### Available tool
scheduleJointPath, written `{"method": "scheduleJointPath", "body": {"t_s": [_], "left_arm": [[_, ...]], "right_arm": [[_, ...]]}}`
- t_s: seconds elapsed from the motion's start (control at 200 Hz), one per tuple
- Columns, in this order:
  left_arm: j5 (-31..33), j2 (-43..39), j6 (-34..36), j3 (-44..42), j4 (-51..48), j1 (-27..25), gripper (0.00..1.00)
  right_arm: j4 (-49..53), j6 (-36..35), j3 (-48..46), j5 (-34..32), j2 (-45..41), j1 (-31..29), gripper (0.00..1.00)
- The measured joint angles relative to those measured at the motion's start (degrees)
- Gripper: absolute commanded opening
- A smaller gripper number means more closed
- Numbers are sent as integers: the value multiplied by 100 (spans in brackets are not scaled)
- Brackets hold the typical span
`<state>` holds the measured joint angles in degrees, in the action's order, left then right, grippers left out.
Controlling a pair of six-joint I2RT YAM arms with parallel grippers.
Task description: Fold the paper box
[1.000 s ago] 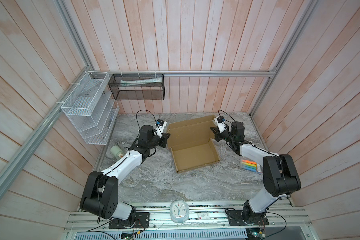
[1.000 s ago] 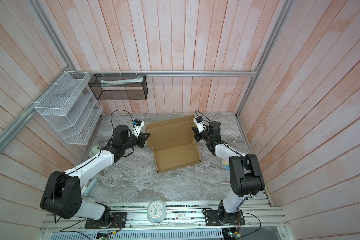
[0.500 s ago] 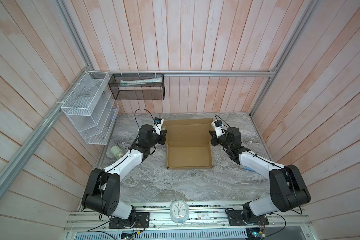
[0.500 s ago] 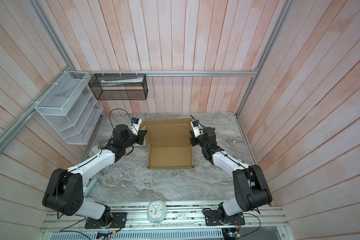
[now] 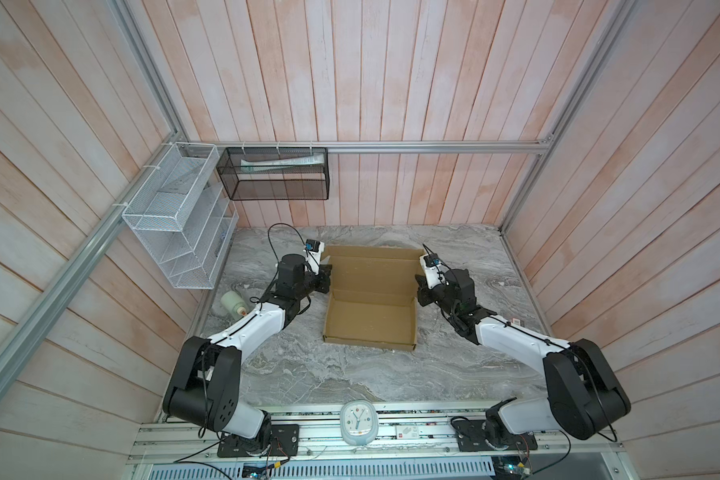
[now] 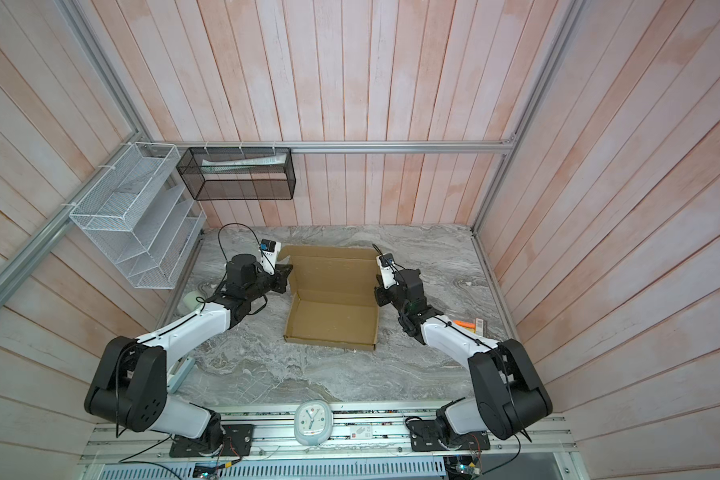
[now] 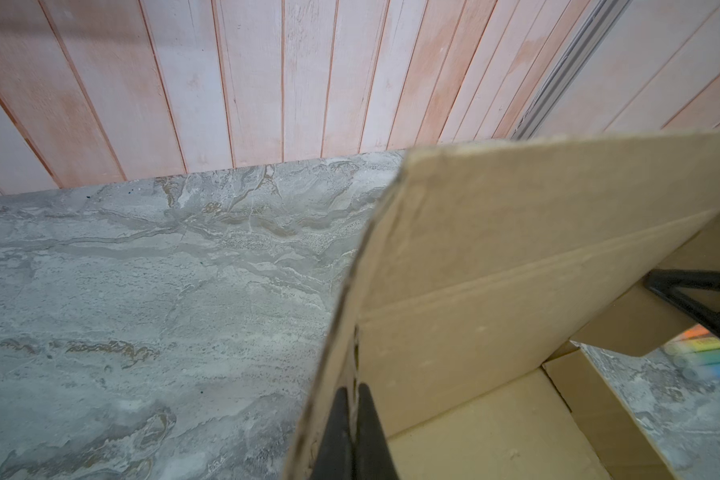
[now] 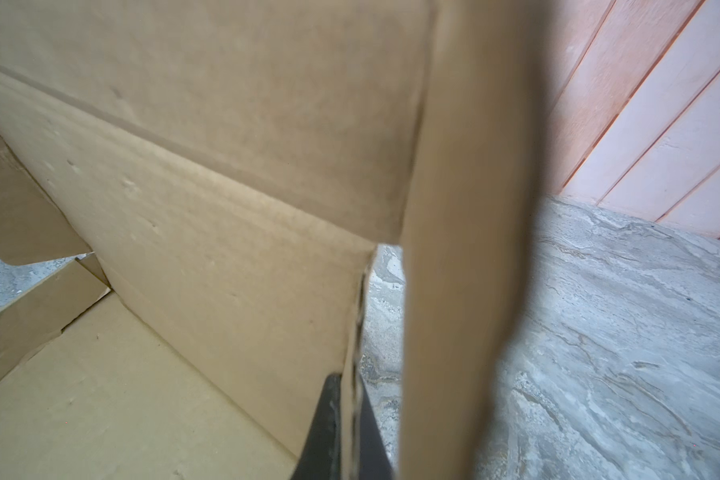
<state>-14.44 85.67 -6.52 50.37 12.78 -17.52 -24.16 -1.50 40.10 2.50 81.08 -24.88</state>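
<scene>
The paper box (image 5: 371, 320) (image 6: 332, 320) is plain brown cardboard: a shallow tray resting on the marble table with its lid panel (image 5: 373, 270) raised at the back. My left gripper (image 5: 328, 277) (image 6: 287, 276) is at the box's left rear corner. In the left wrist view it (image 7: 352, 388) is shut on the cardboard edge (image 7: 341, 316) there. My right gripper (image 5: 418, 286) (image 6: 377, 291) is at the right rear corner. The right wrist view shows it (image 8: 347, 376) shut on the thin cardboard wall (image 8: 225, 257), with a side flap (image 8: 454, 291) standing close beside it.
A white wire rack (image 5: 179, 220) and a black mesh basket (image 5: 275, 174) hang on the walls at the back left. A pale cylinder (image 5: 231, 302) lies by the left arm. Coloured markers (image 6: 464, 323) lie behind the right arm. A clock (image 5: 358, 422) sits on the front rail.
The box has swung from askew to square with the table's front edge. Both grippers moved with it and stayed shut on its rear corners.
</scene>
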Motion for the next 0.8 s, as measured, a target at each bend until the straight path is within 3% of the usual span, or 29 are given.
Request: {"method": "scheduleJointPath", "body": {"t_s": [0.525,0.8], "left_arm": [[2,-138,-20,-188,105,0,0],[-22,-184,39,-243,181,-2,0]], "right_arm": [[4,2,0,-138,-20,-85,5],[129,4,2,-133,-20,-120,16]]}}
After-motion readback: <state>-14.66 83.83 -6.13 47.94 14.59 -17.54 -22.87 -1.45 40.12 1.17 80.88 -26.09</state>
